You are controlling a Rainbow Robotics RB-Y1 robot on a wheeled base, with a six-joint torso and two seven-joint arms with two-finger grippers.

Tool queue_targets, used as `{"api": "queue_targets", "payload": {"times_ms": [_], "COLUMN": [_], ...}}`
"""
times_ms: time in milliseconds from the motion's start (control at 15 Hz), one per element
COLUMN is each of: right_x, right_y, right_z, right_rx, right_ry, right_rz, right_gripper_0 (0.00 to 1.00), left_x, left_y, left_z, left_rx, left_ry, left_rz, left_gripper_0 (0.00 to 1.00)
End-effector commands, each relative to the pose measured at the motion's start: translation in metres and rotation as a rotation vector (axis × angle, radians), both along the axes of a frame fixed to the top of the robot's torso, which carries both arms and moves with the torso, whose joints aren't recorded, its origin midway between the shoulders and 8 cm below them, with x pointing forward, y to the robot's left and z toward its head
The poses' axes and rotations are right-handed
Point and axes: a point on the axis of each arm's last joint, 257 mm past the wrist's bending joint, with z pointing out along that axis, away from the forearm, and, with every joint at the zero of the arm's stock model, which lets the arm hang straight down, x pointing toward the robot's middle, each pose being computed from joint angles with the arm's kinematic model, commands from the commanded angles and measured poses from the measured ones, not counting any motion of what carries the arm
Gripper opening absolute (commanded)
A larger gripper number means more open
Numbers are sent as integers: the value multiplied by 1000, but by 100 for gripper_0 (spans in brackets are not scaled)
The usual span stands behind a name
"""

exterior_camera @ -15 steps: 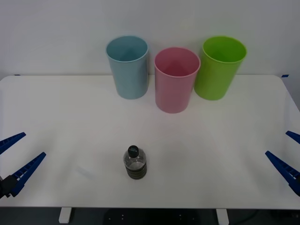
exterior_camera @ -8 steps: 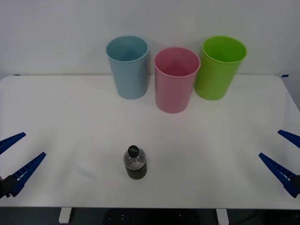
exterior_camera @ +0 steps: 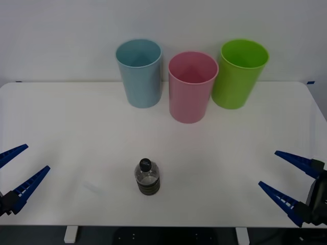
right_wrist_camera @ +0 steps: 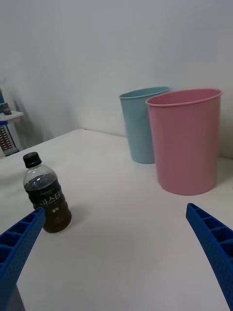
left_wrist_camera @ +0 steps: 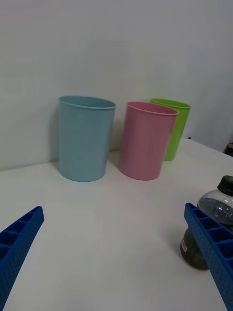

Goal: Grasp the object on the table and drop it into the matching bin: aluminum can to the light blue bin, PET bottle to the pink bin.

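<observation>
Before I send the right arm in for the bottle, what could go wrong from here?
1. The bottle stands upright and looks narrow; a sideways nudge from the open right hand could tip it and send it rolling on the table.
2. The pink bin sits close between the light blue bin and the lime green bin, so an off-centre release could land in the wrong bin.
3. The open left hand waits at the table's near left edge, likely clear.

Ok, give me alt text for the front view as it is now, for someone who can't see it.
A small PET bottle stands upright near the front of the white table, ungrasped. The open left gripper and open right gripper flank it at the table's sides. The light blue bin, pink bin and lime green bin stand behind.
</observation>
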Motion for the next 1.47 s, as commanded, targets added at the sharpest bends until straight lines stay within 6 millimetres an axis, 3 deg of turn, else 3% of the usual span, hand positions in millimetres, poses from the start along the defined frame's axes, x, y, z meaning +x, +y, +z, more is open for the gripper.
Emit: {"api": "queue_targets", "payload": {"times_ms": [67,400,800,1467], "right_x": [-3,-7,2,31], "right_y": [22,66,122,176], "right_z": [-12,-33,-55,-93], "right_rx": [-19,-89,-94,-124], "right_ry": [3,-61,-47,-41], "right_rz": [48,122,191,268], "right_gripper_0": [100,100,100,100], "left_x": [0,0,0,0], "left_y": [0,0,0,0], "left_z": [0,0,0,0], "left_rx": [0,0,0,0], "left_ry": [0,0,0,0], "left_rz": [0,0,0,0], "left_gripper_0": [100,100,100,100]}}
